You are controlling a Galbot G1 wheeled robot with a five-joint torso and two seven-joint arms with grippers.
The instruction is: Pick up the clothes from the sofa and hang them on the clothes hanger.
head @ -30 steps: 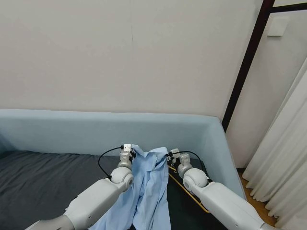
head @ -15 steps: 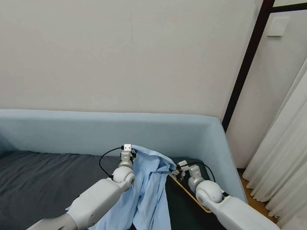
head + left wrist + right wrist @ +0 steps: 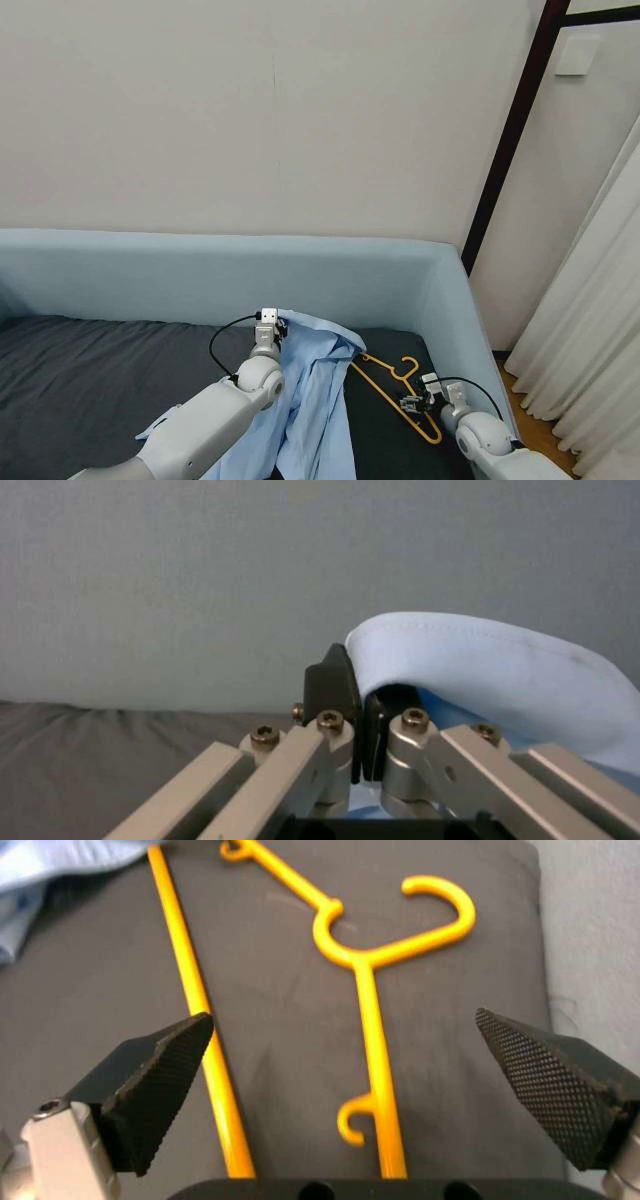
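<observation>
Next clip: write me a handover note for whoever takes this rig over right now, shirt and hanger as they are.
Left gripper: shut on an edge of the blue shirt, holding it up over the sofa seat.
Right gripper: open, hovering above the yellow hanger, not touching it.
The hanger lies flat on the seat beside the shirt.
Done: shirt gripped and raised.
Left: grasp the hanger, get the shirt onto it.

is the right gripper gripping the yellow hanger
No, the right gripper is wide open, and the yellow hanger lies flat on the dark sofa seat, untouched.
</observation>
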